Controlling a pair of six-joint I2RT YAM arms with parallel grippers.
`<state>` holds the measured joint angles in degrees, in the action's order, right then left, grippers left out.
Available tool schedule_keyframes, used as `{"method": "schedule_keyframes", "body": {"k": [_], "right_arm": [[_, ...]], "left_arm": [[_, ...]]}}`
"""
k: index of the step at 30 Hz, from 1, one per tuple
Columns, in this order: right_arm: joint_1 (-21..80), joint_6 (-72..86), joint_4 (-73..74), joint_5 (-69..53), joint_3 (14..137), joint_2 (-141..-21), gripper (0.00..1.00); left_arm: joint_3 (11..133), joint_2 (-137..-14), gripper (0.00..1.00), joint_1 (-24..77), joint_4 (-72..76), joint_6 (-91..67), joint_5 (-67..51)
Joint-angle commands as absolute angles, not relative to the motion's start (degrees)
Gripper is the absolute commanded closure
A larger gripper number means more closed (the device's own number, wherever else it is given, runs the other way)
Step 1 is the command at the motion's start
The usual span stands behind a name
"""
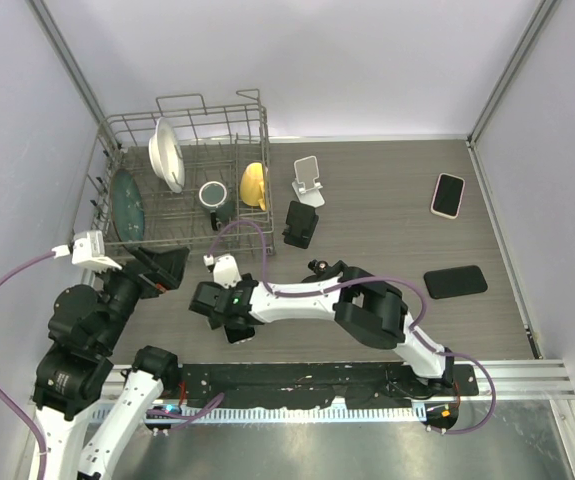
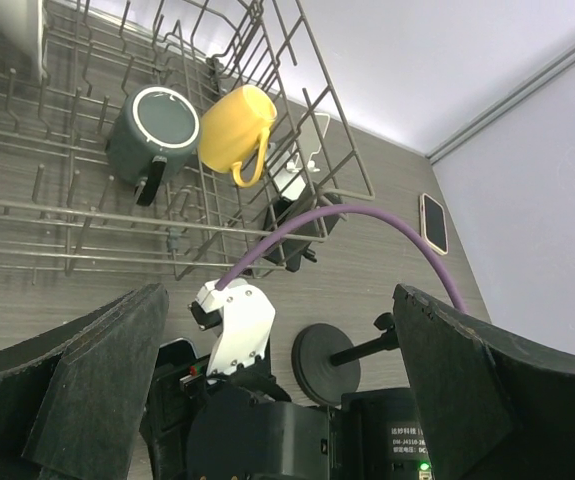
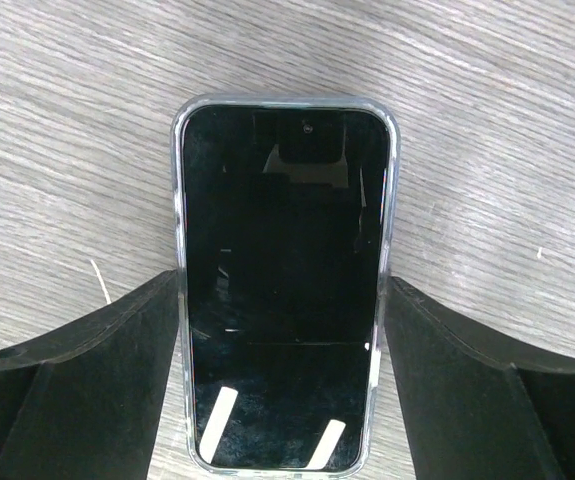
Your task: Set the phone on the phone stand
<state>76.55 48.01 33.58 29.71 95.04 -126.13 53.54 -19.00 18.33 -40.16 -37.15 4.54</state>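
Note:
A black-screened phone in a clear case (image 3: 282, 290) lies flat on the wood table. My right gripper (image 3: 282, 400) has its two black fingers pressed against the phone's long sides. In the top view this gripper (image 1: 229, 318) is at the near left of the table, with the phone's end (image 1: 241, 334) showing under it. A white phone stand (image 1: 309, 180) and a black phone stand (image 1: 301, 224) stand behind it, to the right of the rack. My left gripper (image 1: 163, 268) is open and empty, hovering left of the right gripper. Its fingers (image 2: 87, 390) are spread wide.
A wire dish rack (image 1: 257, 130) at the back left holds a white plate, a green plate, a dark mug (image 2: 152, 128) and a yellow mug (image 2: 232, 128). A pink-cased phone (image 1: 448, 195) and a black phone (image 1: 455, 281) lie at the right. A purple cable (image 2: 367, 215) arcs over the table.

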Motion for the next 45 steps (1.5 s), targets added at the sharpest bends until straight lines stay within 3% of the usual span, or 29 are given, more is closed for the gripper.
{"method": "schedule_keyframes", "body": {"k": [1,3,4,10,23,31,37,45], "right_arm": [[75.9,47.1,41.6,21.1,93.7,-126.6,0.34],[75.9,46.3,41.7,23.4,92.6,-126.2,0.42],[76.1,45.7,41.1,24.1,91.8,-124.7,0.55],[76.5,37.1,30.8,31.4,84.9,-116.2,0.99],[76.6,22.9,-8.5,32.4,62.8,-89.9,0.99],[76.6,14.6,-12.4,28.3,56.6,-76.4,0.99],[76.6,10.9,-11.8,28.9,53.0,-68.7,0.99],[76.6,9.1,-11.3,29.1,52.8,-65.0,0.99]], "left_arm": [[55.9,-20.7,0.0,18.5,-39.6,-36.0,2.9],[56.2,-21.1,0.0,18.5,-40.0,-35.6,2.6],[56.4,-21.4,0.0,18.5,-40.1,-35.4,2.5],[57.5,-23.8,0.0,18.5,-40.8,-35.2,0.6],[55.1,-25.0,0.0,18.5,-38.2,-41.7,-2.5],[52.3,-31.1,0.01,18.5,-31.5,-45.1,-19.6],[49.6,-36.6,0.1,18.5,-19.5,-49.6,-35.8],[49.0,-40.0,0.24,23.1,-18.8,-50.6,-33.4]]}}
